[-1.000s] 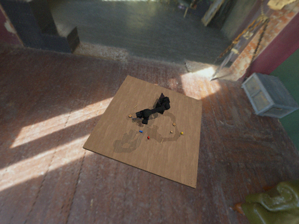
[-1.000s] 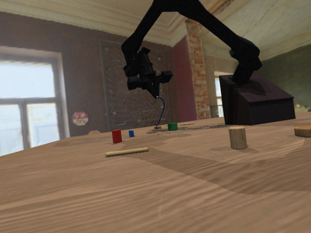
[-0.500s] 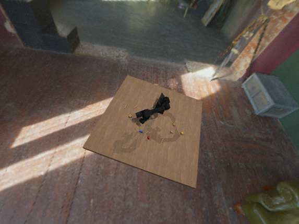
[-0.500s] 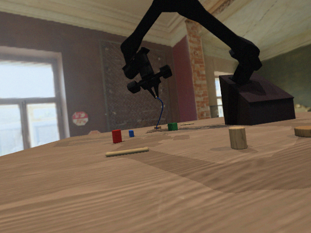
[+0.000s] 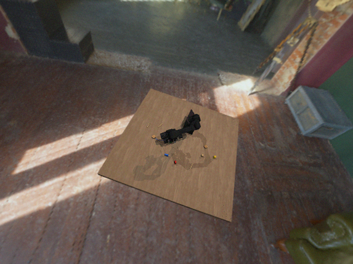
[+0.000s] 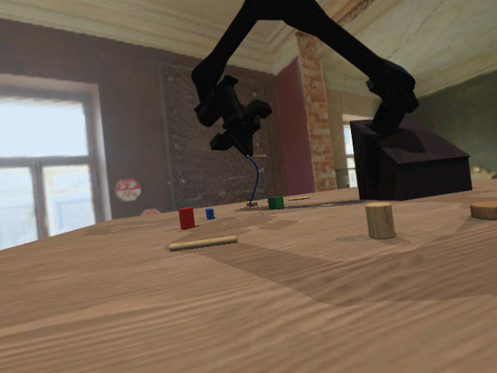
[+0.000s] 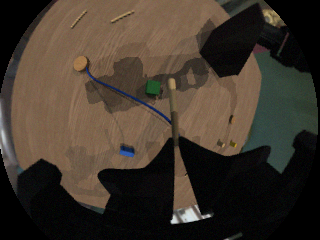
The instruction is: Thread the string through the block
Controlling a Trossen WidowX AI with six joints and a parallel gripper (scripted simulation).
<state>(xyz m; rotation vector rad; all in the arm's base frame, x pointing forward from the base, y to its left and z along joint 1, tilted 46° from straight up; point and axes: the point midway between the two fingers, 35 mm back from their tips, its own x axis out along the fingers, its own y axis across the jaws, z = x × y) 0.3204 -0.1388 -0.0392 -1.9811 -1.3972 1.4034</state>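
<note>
My gripper (image 6: 248, 155) (image 7: 175, 140) is shut on the thin wooden stick (image 6: 258, 155) (image 7: 173, 97) and holds it high above the table (image 5: 209, 197) (image 6: 248, 321). In the wrist view the stick juts out past the fingertips. The blue string (image 6: 257, 176) (image 7: 125, 94) runs slack from the stick down to the round wooden button (image 5: 153, 137) (image 6: 251, 203) (image 7: 81, 64). A green block (image 6: 276, 202) (image 7: 153, 87) stands on the table near the button, below the gripper; no hole can be made out in it. The string passes beside it.
A blue block (image 5: 166, 155) (image 6: 210, 213) (image 7: 127, 151), a red block (image 5: 175, 162) (image 6: 186, 218), a wooden cylinder (image 5: 201, 155) (image 6: 380, 221), a yellow piece (image 5: 214, 157) and a wooden disc (image 5: 205, 146) (image 6: 484, 210) stand about. One loose stick (image 5: 190, 166) (image 6: 203, 243) lies apart from two others near the button.
</note>
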